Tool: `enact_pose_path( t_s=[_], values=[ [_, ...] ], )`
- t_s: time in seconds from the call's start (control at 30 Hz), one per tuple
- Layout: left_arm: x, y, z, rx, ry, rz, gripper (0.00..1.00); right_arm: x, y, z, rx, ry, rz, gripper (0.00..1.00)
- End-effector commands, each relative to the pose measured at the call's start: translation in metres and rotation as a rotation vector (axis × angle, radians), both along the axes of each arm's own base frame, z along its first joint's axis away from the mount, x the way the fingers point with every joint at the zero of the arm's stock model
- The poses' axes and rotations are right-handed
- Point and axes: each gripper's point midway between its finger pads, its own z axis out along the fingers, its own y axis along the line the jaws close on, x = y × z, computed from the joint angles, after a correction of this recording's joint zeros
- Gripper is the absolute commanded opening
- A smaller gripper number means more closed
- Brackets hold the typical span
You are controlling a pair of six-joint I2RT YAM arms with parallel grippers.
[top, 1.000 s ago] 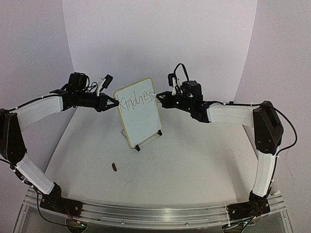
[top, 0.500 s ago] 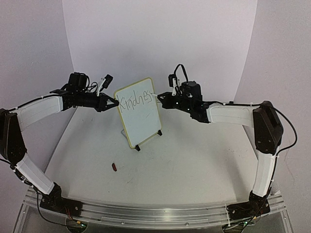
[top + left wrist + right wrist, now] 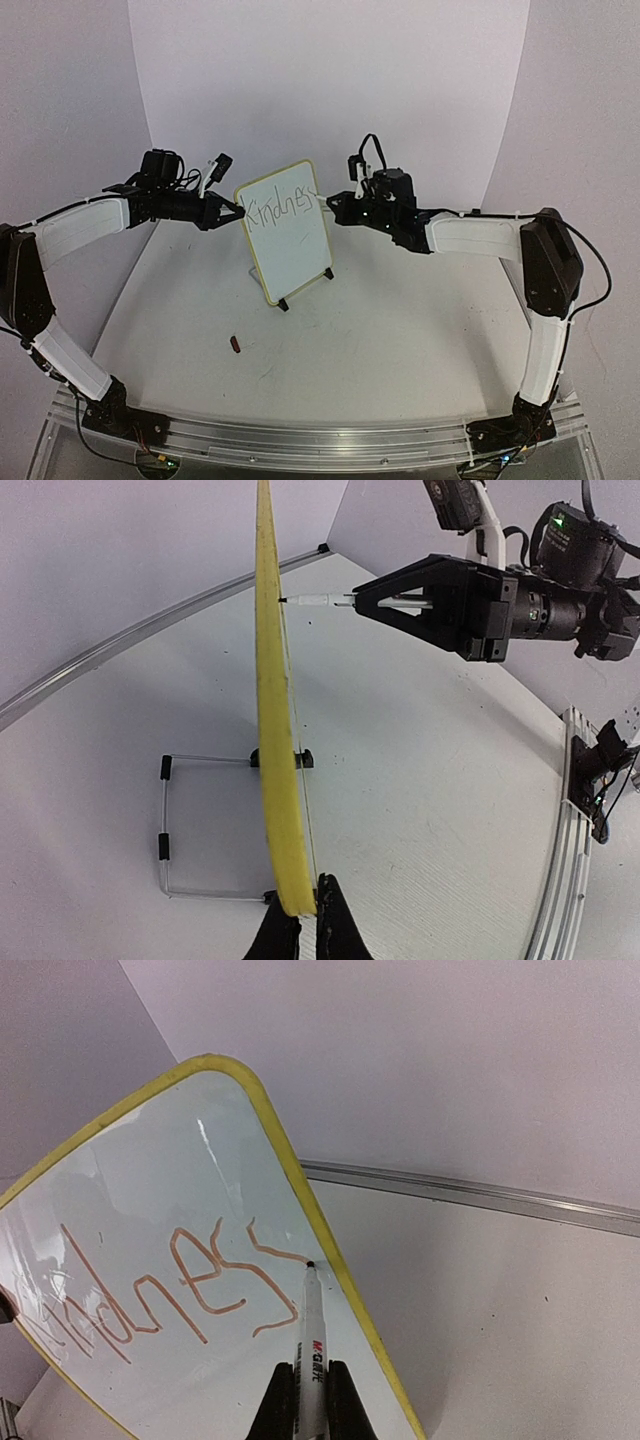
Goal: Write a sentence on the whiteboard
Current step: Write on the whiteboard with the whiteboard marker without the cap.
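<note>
White tabletop [image 3: 400, 340] carries the upright whiteboard [image 3: 292, 245], centre frame in the top view. Left gripper [image 3: 236, 213], clenched, pinches the board's yellow left edge. Right gripper [image 3: 311, 1390] has its 2 fingers clamped on a marker [image 3: 312, 1320]. The marker tip touches the board's upper right, at the end of the sentence [image 3: 170, 1295], which reads "Kindnes".

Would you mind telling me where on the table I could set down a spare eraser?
The widest bare stretch of table lies before the whiteboard, right of the small dark object, down to the near rail. Crowded: the board's edges, where the left end effector clamps on and the right end effector holds a marker.
</note>
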Motion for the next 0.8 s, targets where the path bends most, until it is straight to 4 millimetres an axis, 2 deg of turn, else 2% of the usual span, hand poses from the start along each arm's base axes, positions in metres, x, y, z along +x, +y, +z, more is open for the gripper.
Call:
enact_pose_path(
  t_s=[0.0, 0.23, 0.53, 0.63, 0.77],
  values=[
    [0.003, -0.001, -0.011, 0.045, 0.011, 0.005, 0.00, 0.001, -0.003, -0.017, -0.020, 0.028, -0.014, 0.00],
    [0.003, -0.001, -0.010, 0.044, 0.009, 0.004, 0.00, -0.004, 0.001, -0.018, -0.018, 0.032, 0.025, 0.00],
    [0.003, -0.001, -0.012, 0.044, 0.012, 0.006, 0.00, -0.018, 0.009, 0.001, 0.028, -0.003, 0.105, 0.00],
    [0.003, -0.001, -0.011, 0.044, 0.010, 0.007, 0.00, -0.025, -0.001, 0.014, 0.061, -0.029, 0.085, 0.00],
    [0.004, -0.001, -0.012, 0.044, 0.011, 0.009, 0.00, -0.039, -0.015, 0.042, 0.096, -0.079, 0.072, 0.00]
  ],
)
